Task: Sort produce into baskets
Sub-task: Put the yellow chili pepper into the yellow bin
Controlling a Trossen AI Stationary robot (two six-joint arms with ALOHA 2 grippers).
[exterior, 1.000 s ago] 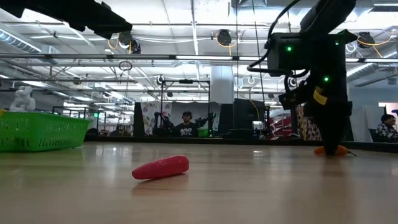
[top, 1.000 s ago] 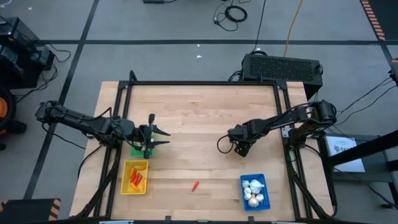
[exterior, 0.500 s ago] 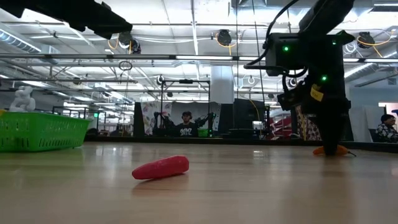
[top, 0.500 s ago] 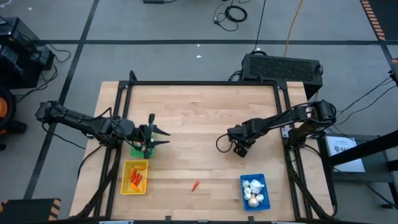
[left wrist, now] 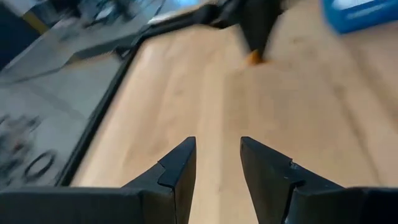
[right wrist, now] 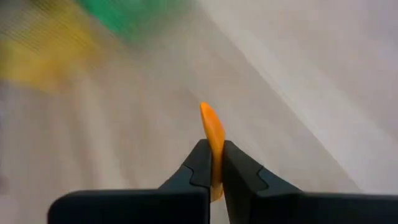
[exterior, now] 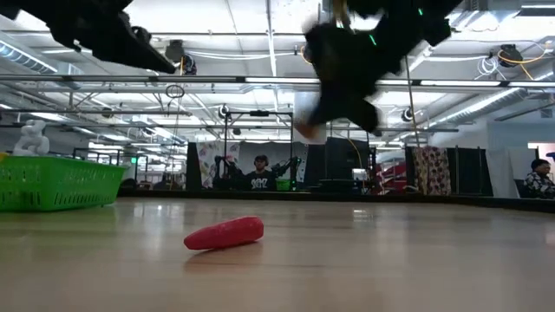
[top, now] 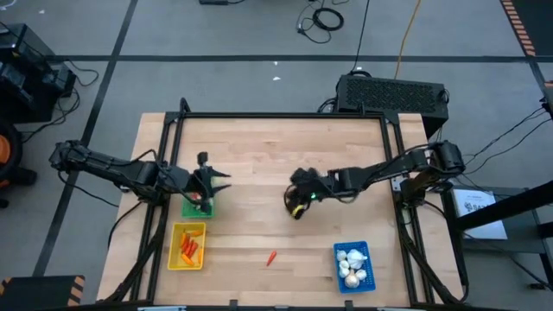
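Orange carrot piece [right wrist: 212, 134] pinched in right hand [right wrist: 214, 163], no legible writing

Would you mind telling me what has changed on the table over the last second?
The right gripper shut on the orange piece, lifted it and swung toward the table's middle. The left gripper shifted slightly over the green basket. The red piece, yellow basket and blue basket stayed put.

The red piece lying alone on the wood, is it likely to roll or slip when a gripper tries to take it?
The red piece looks rounded and tapered, so a sideways push would probably roll it in a curve. Its surface seems smooth, so the fingers might slip toward the thin end. It appears small and keeps its shape, so it is likely light and fairly stiff.
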